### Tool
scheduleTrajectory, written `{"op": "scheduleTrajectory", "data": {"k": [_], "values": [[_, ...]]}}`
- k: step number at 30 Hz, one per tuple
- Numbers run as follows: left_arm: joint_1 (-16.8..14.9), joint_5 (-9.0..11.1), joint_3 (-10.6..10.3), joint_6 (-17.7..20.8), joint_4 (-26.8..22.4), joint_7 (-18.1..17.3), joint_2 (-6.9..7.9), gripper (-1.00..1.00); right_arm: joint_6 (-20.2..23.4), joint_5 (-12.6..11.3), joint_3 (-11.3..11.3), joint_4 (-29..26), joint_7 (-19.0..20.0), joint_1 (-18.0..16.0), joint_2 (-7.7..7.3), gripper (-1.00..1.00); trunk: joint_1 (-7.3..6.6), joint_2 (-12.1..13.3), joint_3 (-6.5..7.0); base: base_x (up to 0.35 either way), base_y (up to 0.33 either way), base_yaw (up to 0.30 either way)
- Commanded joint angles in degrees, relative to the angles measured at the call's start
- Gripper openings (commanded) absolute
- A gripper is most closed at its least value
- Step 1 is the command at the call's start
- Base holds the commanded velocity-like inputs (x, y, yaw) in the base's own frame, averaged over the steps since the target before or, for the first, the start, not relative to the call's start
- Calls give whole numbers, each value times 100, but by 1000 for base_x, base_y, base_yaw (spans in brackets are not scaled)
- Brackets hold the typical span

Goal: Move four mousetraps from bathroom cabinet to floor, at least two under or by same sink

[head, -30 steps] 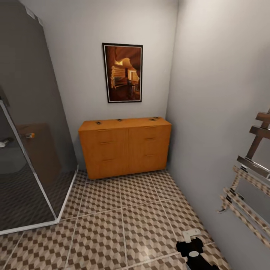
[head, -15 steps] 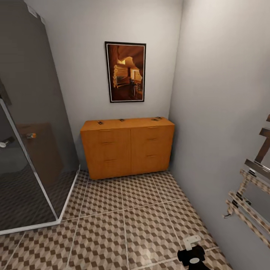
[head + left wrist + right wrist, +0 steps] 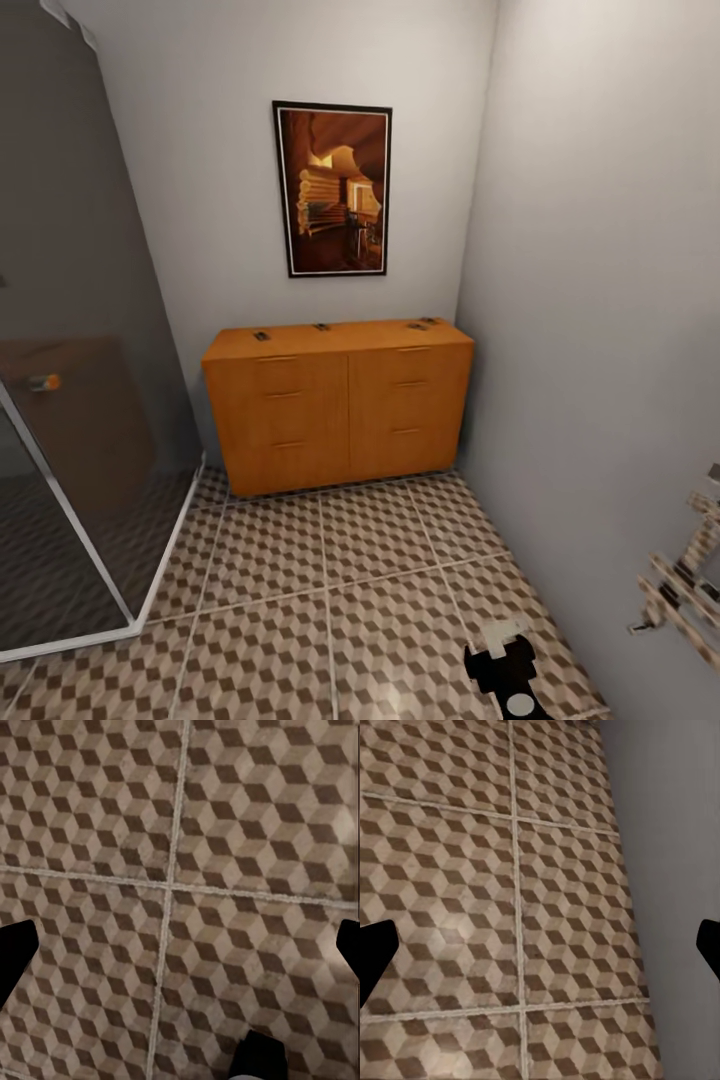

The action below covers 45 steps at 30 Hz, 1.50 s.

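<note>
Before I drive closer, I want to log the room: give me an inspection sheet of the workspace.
Surface: floor, cube-pattern tiles with pale grout.
Job's things: cabinet against the far wall, drawers shut; small dark mousetraps on its top, one at, another at, more near, count unclear.
Clutter: nothing seen on the floor.
Grippers: left gripper and right gripper open, fingers spread wide over the tiles, holding nothing.
Cables: nothing seen.
Surroundings: glass shower at left, framed picture above the cabinet, grey wall at right with a rack.
</note>
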Motion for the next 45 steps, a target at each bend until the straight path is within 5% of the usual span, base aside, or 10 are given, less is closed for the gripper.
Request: {"op": "scheduleTrajectory", "data": {"k": [1,18,28,31,38,43,44,45], "values": [[0,39,-32,36,-15,26,3,100,-27,18,12,11,-37,-5,1,100,3,-3,-6,334,0,0],[0,40,-33,34,30,8,-61,100,-98,0,1,30,-69,3,3,100,3,-3,-6,334,0,0],[-6,64,-7,-43,-214,-517,-72,100,148,-57,-29,-53,-83,-264,18,100,3,-3,-6,334,18,0],[-8,70,-1,-69,-466,-606,-78,100,398,-170,-45,-67,-79,-467,6,100,3,-3,-6,335,2,0],[-29,81,10,46,-1446,-636,-88,100,1293,-973,-50,-110,-69,-1147,-8,100,3,-3,-6,338,0,0],[-40,80,2,786,-2273,-634,-149,100,2298,-1265,-50,-122,-43,-1745,-31,100,3,-3,-6,339,0,0],[-42,76,-3,1782,-2950,-639,-212,100,2818,-1325,-50,-162,8,-2034,-36,100,3,-3,-6,270,0,0],[-43,76,-4,2047,-3152,-639,-222,100,2923,-1333,-49,-191,31,-2080,-37,100,3,-3,-6,216,0,0]]}}
